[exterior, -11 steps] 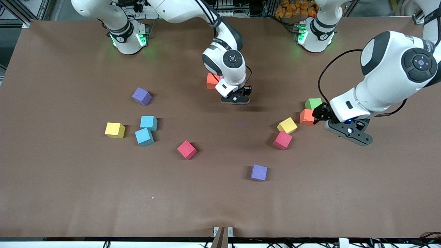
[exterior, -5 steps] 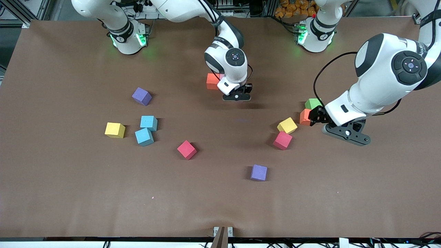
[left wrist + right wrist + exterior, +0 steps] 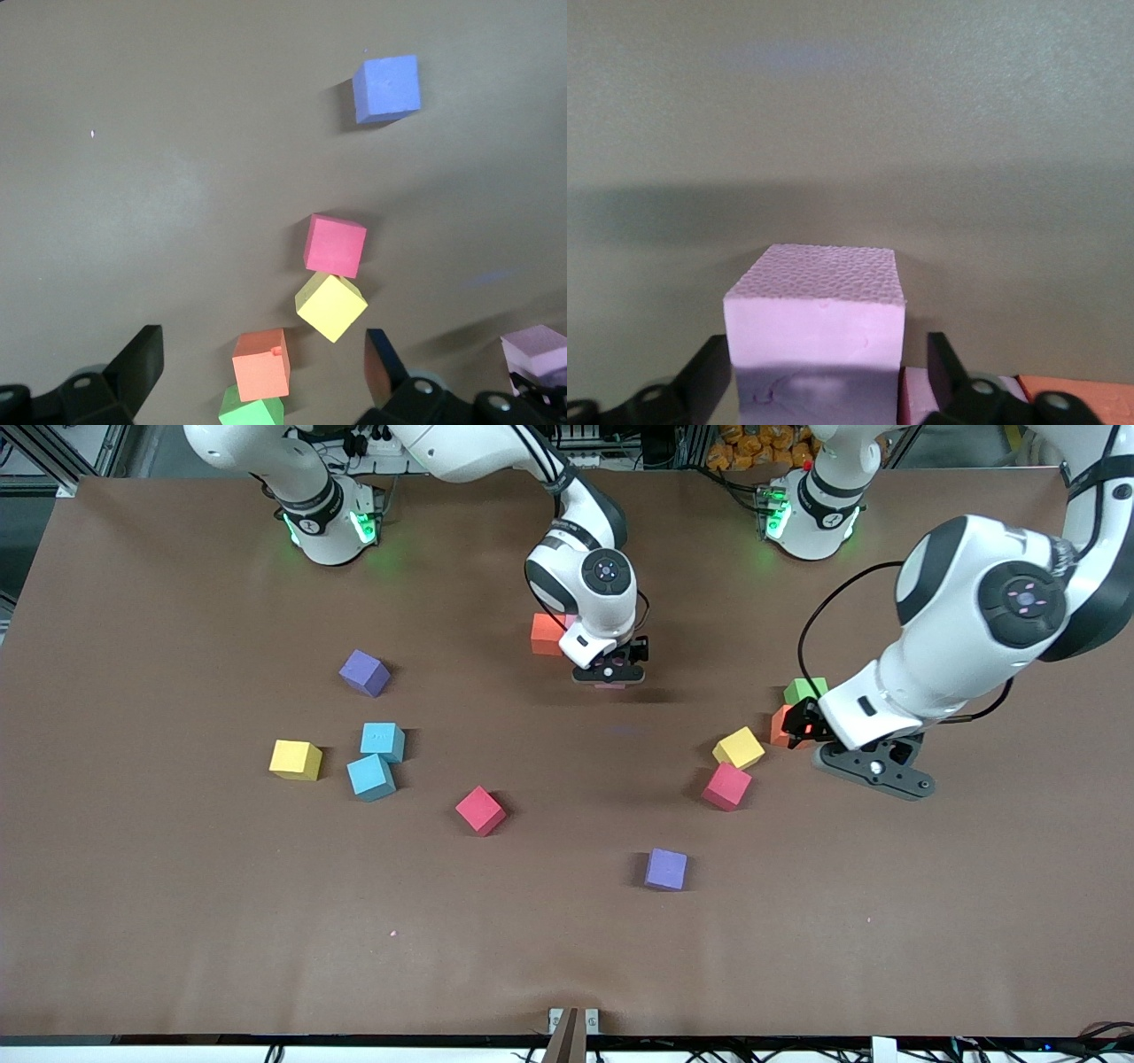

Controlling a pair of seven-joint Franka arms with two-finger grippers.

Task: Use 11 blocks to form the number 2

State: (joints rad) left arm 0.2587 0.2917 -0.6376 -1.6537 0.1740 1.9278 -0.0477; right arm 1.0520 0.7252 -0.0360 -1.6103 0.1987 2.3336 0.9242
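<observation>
Right pincer (image 3: 824,390) stands open around a placed pink foam cube (image 3: 819,341); left pincer (image 3: 266,376), open and empty, should move on left toward the yellow and red foam cubes.

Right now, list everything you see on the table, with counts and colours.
Pink cubes: two, pink, one between the right gripper's fingers, another partly hidden beside it.
Orange cubes: two, orange, one beside the pink, one under the left gripper.
Green cube: one, green, beside that orange.
Yellow cubes: two, yellow, apart.
Red cubes: two, red.
Blue cubes: two, blue, together.
Purple cubes: two, purple.
Table: one, brown.
Left gripper: open.
Right gripper: open.
</observation>
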